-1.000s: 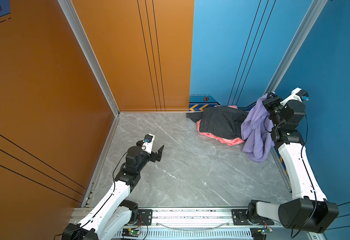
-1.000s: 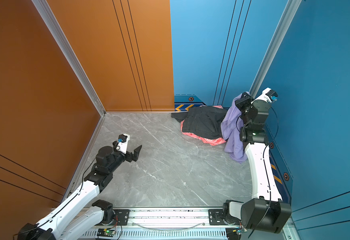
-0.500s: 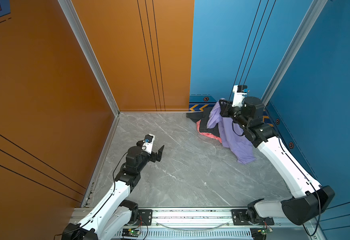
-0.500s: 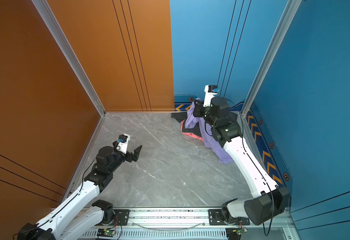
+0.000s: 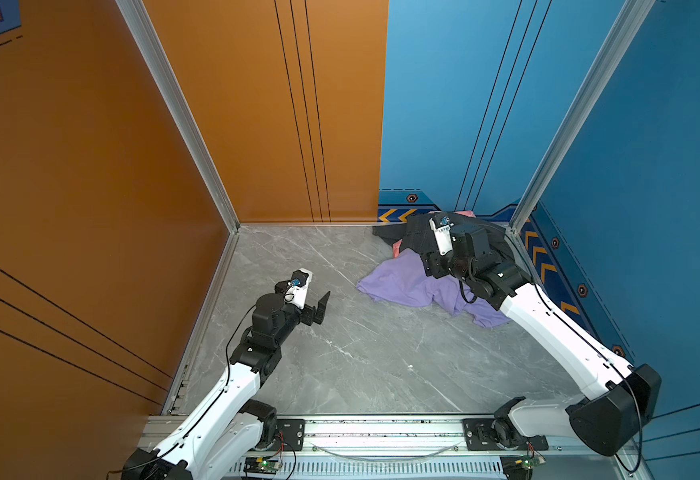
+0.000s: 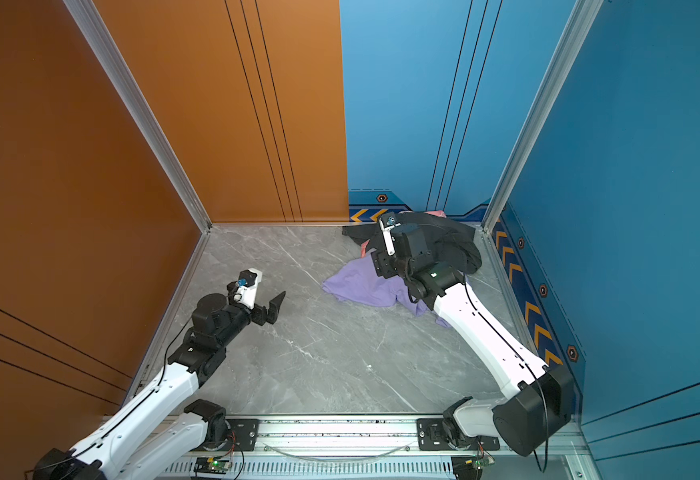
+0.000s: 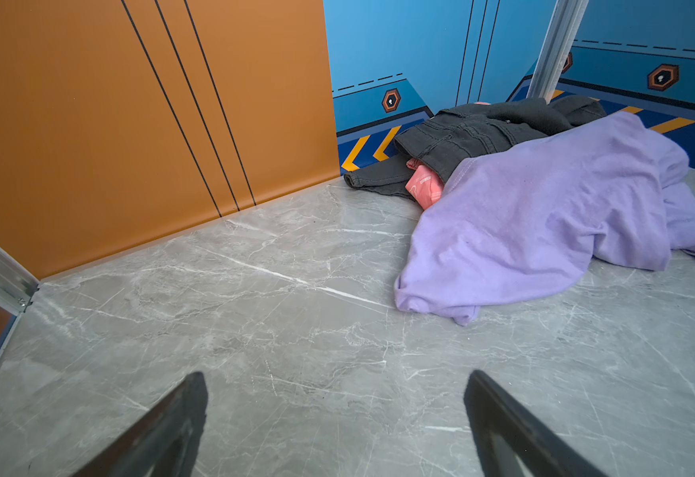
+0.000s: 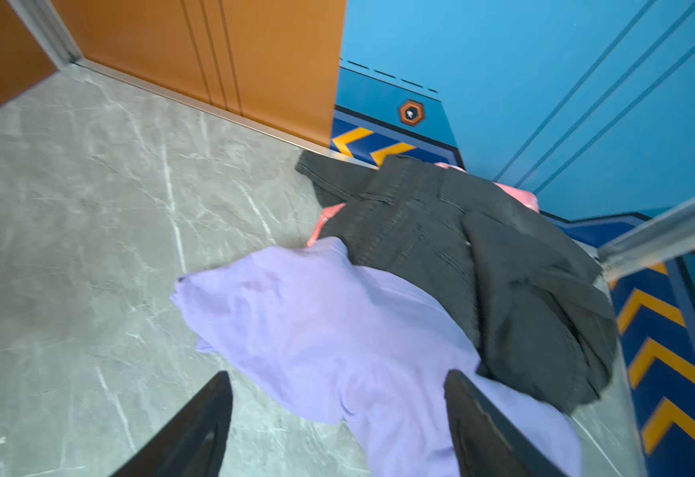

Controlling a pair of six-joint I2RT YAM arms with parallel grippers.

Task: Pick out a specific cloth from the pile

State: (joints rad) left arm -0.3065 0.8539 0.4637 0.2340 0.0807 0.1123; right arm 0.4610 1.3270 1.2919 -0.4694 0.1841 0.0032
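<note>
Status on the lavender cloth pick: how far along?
Done: the cloth lies mostly spread on the marble surface, in front of the pile. In hand: nothing; right gripper is open above it, left gripper open and apart. Left: one edge overlaps the jeans, so it is not fully clear.

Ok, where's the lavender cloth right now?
In both top views the lavender cloth lies on the table at the right, against the dark jeans, under the right gripper.

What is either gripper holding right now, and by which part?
Nothing. The right gripper is open over the lavender cloth, which lies slack against the pile; the left gripper is open over the floor.
</note>
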